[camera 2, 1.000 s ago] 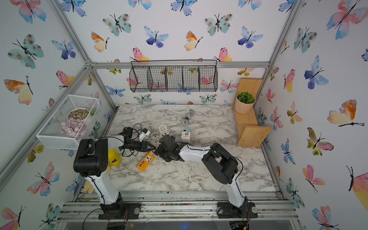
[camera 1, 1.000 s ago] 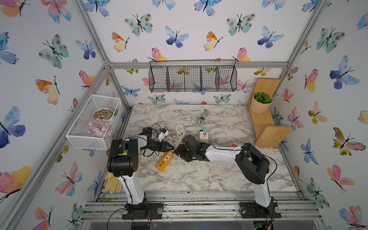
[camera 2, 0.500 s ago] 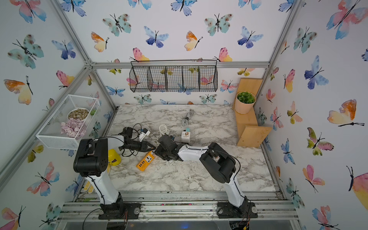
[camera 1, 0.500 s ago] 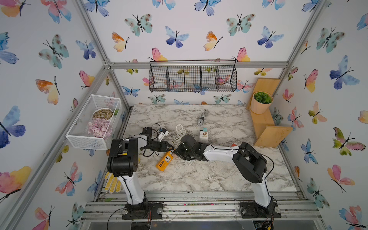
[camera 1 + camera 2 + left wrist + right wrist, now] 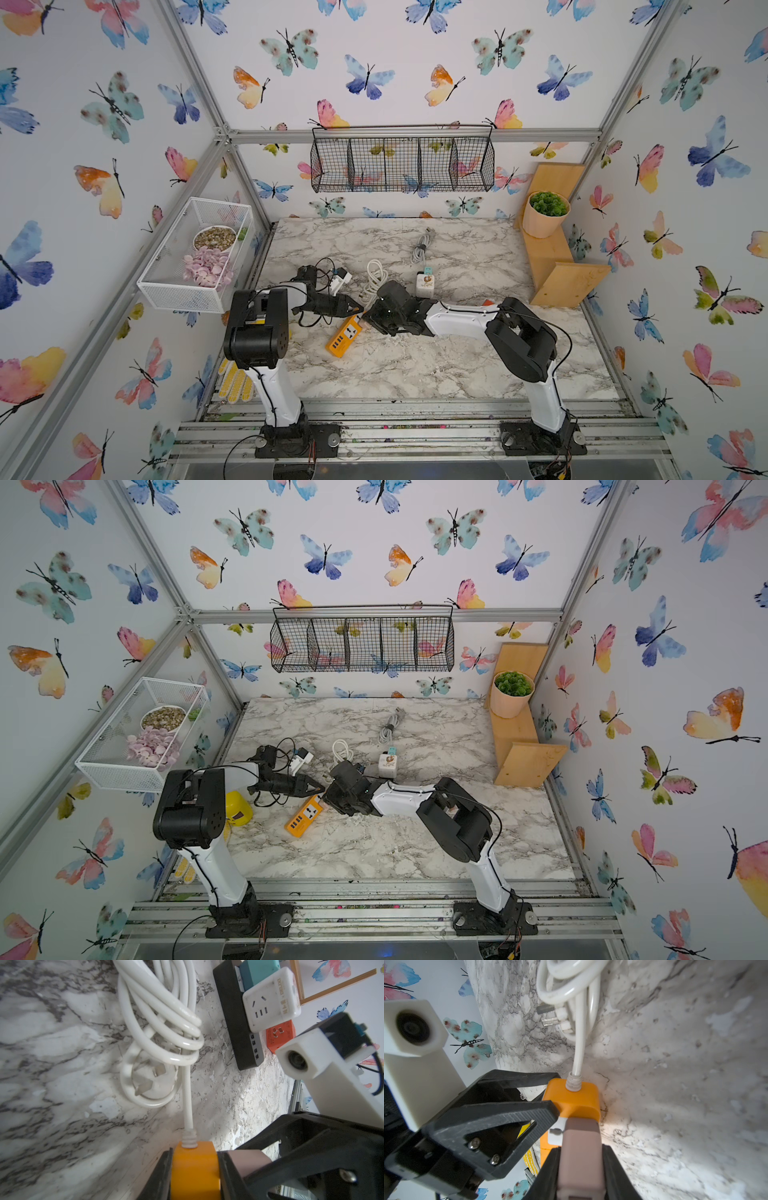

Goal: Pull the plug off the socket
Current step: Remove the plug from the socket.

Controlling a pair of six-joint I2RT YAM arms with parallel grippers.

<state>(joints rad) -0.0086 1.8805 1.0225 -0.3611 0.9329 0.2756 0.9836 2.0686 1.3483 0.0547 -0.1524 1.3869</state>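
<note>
An orange socket strip [image 5: 347, 334] [image 5: 303, 816] lies on the marble table with its white cable [image 5: 374, 278] coiled behind it. My left gripper [image 5: 194, 1154] [image 5: 357, 309] is shut on the strip's cable end [image 5: 195, 1167]. A pinkish-brown plug [image 5: 581, 1147] [image 5: 249, 1157] sits against the strip's face [image 5: 571, 1101]. My right gripper [image 5: 581, 1151] [image 5: 368, 320] is shut on that plug, one black finger on each side. The two grippers meet tip to tip over the strip in both top views, which hides the plug there.
A white cube adapter [image 5: 424, 284], a black power strip [image 5: 239, 1022] and an orange cube [image 5: 280, 1034] lie just behind the right arm. A grey cable bundle [image 5: 422, 249] lies farther back. A wooden shelf with a plant pot [image 5: 544, 216] stands at right.
My right gripper's jaws have closed onto the plug, and its arm has shifted slightly left. The left gripper keeps its hold on the strip.
</note>
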